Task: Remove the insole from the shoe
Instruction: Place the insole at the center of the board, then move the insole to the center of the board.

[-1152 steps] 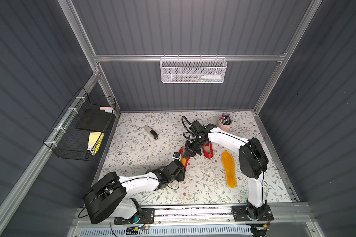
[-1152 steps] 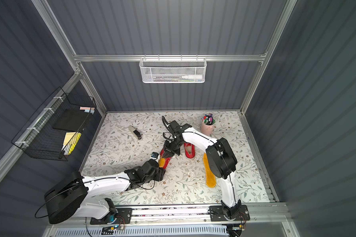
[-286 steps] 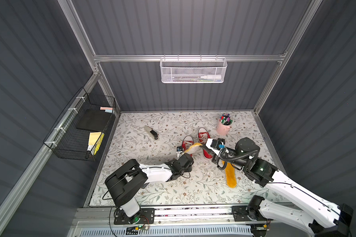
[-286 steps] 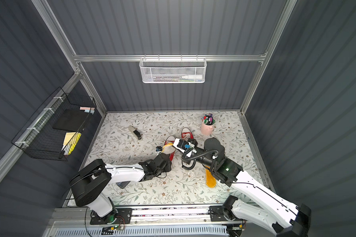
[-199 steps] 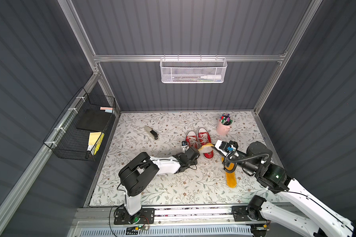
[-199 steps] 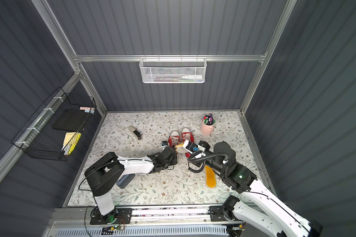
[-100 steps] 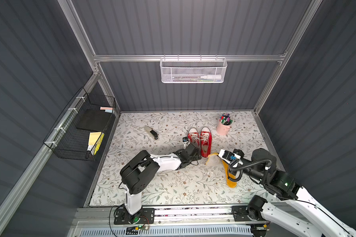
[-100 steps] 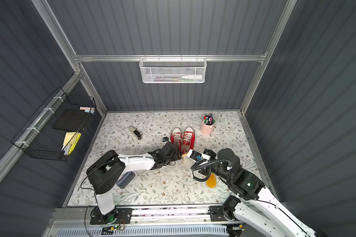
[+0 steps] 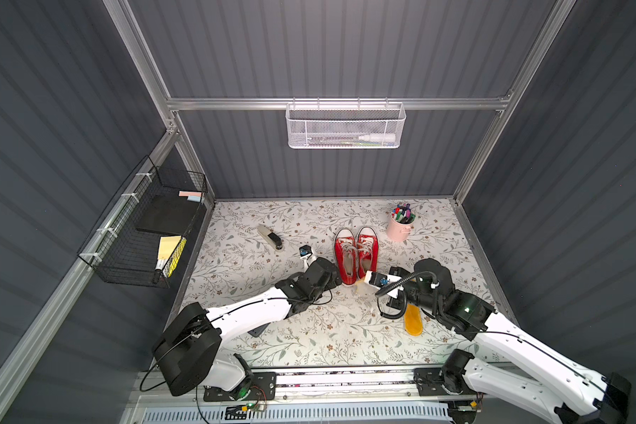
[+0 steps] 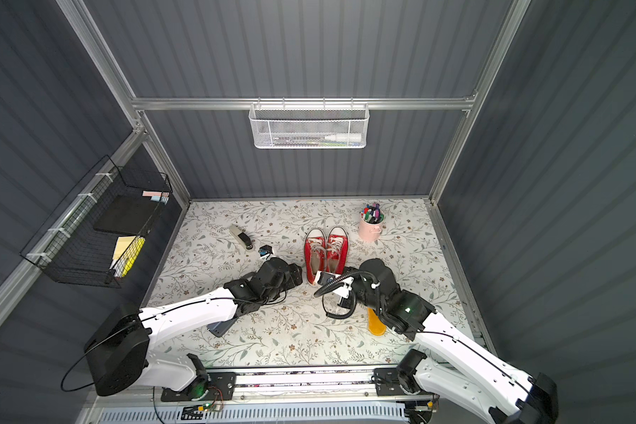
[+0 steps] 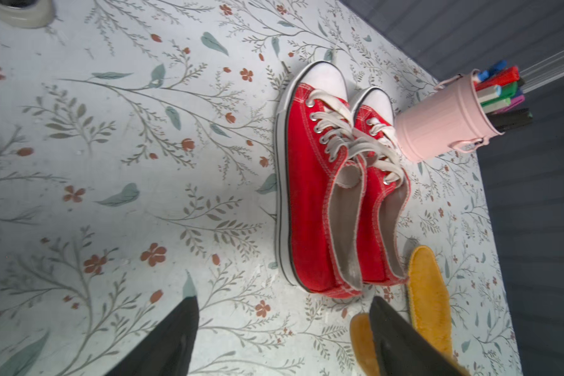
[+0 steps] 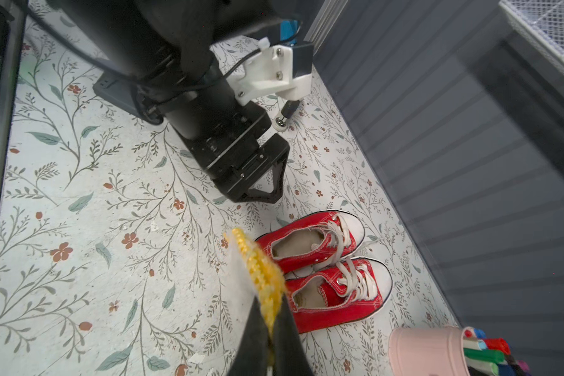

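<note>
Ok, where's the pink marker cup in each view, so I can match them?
Both top views: pink marker cup just beyond and right of the toes of the red shoes.
Left wrist: cup beside the farther shoe's toe.
Right wrist: cup cut off at the frame edge, past the nearer shoe's toe.
Shared landmark: the red shoes, in all four views.

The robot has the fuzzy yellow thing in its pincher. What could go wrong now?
The right gripper pinches the yellow insole only by one end, so it might slip out. The open left gripper sits close beside the red shoes; a nudge could push them toward the pink marker cup.
</note>
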Motion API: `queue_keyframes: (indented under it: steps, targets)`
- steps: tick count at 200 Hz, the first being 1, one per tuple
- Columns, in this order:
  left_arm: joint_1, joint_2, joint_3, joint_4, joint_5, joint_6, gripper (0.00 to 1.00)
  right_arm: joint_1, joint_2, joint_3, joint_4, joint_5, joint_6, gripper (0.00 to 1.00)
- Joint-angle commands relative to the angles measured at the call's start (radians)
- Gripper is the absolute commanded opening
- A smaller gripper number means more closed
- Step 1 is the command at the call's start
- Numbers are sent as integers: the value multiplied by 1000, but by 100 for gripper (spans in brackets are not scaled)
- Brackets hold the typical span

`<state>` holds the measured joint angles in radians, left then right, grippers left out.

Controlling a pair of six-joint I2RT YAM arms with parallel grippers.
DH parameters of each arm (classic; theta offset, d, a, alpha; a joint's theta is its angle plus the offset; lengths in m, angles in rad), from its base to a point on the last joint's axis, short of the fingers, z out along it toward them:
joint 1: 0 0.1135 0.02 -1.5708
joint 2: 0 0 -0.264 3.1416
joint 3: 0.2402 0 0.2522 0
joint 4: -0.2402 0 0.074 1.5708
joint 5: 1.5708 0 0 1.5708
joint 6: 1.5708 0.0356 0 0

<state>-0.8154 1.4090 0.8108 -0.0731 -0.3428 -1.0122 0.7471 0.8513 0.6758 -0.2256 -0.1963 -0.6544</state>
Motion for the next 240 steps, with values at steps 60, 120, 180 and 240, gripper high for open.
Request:
queue_keyframes:
  steps: [60, 120, 180, 240]
  targets:
    - [31, -59, -53, -86, -43, -26, 85, 6, -126, -211, -307, -248, -150, 60]
    - [49, -65, -49, -101, -34, -9, 85, 7, -75, -57, -412, -397, -134, 86]
    - [62, -86, -50, -143, -33, -28, 87, 17, 74, 109, -373, 224, 1103, 65]
    - [74, -97, -79, -160, -23, -41, 88, 17, 314, 70, -569, 158, 1416, 71]
